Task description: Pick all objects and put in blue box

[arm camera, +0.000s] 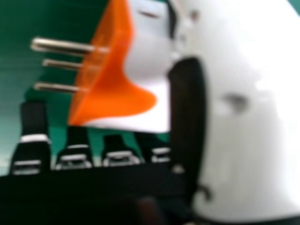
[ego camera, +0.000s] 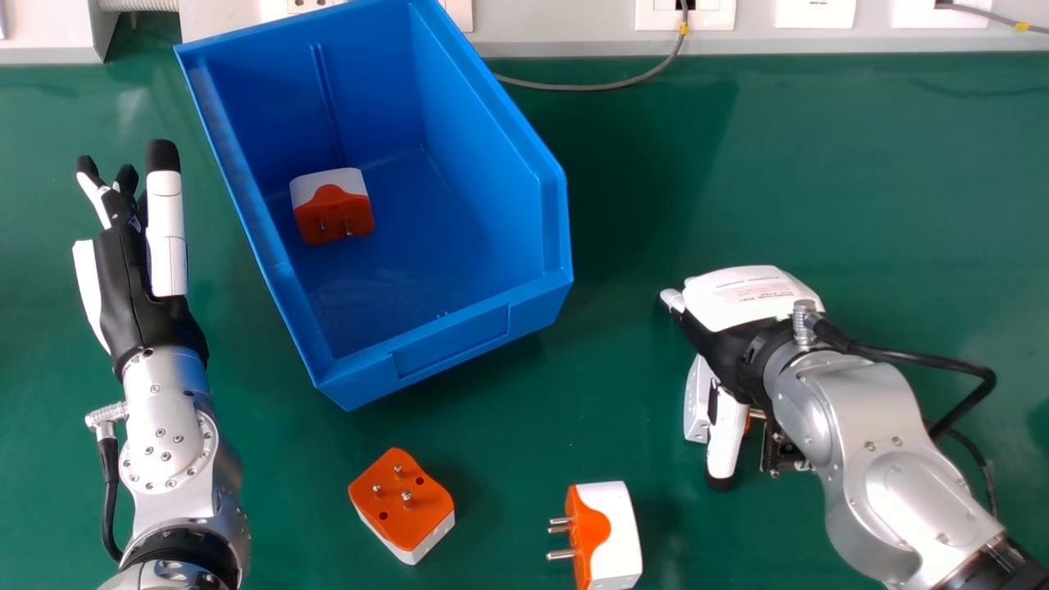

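Plug adapter [ego camera: 697,401], one, white and orange: on the table beneath the right hand [ego camera: 742,299], the nearer hand; between thumb and fingertips, prongs toward the robot's right. Right hand: fingers uncurled, thumb close beside adapter, contact uncertain; closing seems next. Left hand [ego camera: 123,254]: open, beside blue box [ego camera: 447,344].

1. A green tabletop [ego camera: 819,180] is seen in the head view, bordered at the back by a pale wall panel [ego camera: 565,37].
2. White wall plates [ego camera: 815,12] are set along the panel.
3. A grey cable [ego camera: 606,86] is looped from one plate onto the tabletop, marked by a yellow tag [ego camera: 683,28].
4. Another tagged cable [ego camera: 975,10] is seen at the far right.
5. A ribbed hose [ego camera: 139,5] is partly shown at the top left.
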Action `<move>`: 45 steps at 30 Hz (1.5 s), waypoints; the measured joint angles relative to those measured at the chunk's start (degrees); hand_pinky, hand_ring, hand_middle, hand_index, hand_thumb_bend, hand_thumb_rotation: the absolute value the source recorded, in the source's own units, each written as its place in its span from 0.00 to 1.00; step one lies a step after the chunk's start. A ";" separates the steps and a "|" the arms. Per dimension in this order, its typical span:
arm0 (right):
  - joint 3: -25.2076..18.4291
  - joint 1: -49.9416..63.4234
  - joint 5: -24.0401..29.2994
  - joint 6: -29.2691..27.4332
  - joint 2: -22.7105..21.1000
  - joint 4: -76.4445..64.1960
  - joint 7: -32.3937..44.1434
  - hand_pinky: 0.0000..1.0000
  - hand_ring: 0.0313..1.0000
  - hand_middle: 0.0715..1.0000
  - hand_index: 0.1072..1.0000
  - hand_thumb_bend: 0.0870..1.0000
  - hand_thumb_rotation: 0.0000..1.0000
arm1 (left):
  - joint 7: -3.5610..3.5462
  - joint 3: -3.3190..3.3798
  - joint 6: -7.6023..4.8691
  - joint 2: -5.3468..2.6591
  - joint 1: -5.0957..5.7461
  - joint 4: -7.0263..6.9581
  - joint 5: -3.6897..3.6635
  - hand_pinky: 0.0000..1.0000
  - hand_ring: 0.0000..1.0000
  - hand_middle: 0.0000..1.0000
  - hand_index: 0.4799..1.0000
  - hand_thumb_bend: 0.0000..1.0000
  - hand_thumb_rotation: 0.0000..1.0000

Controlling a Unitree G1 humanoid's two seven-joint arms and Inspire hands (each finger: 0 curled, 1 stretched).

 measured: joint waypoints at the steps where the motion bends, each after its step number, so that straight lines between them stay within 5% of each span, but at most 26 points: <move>1: 0.20 -0.06 -0.08 -0.03 -0.03 0.04 0.00 0.61 0.80 0.90 0.89 0.91 0.03 | 0.00 0.00 0.00 0.00 0.00 0.00 0.00 0.93 0.97 0.99 0.97 1.00 0.90; 5: -0.07 -0.07 0.12 -0.91 -0.45 0.01 -0.51 0.59 0.75 0.83 0.81 0.87 0.02 | -0.04 0.08 0.00 0.00 0.00 0.00 0.00 0.93 0.97 0.99 0.97 1.00 0.90; 8: -0.90 -0.19 0.21 -1.15 -0.73 -0.57 -1.15 0.57 0.68 0.74 0.68 0.73 0.05 | -0.12 0.07 -0.01 0.00 0.00 0.00 0.01 0.93 0.97 0.99 0.97 1.00 0.89; 18: -1.17 1.10 -0.06 -1.07 -1.58 -3.11 -1.31 0.54 0.62 0.67 0.50 0.53 0.10 | -0.41 0.10 -0.01 0.01 0.00 0.00 0.00 0.94 0.97 0.99 0.98 1.00 0.89; 34: -1.71 0.84 0.36 -2.34 -2.08 -3.33 -1.18 0.51 0.58 0.61 0.44 0.47 0.12 | -0.84 0.27 -0.01 0.23 0.00 0.00 0.00 0.94 0.98 1.00 0.98 1.00 0.89; 45: -2.70 1.71 0.73 -3.37 -2.24 -4.18 -1.50 0.50 0.57 0.58 0.43 0.47 0.12 | -0.32 0.23 -0.01 0.32 0.00 0.00 0.02 0.94 0.98 1.00 0.99 1.00 0.89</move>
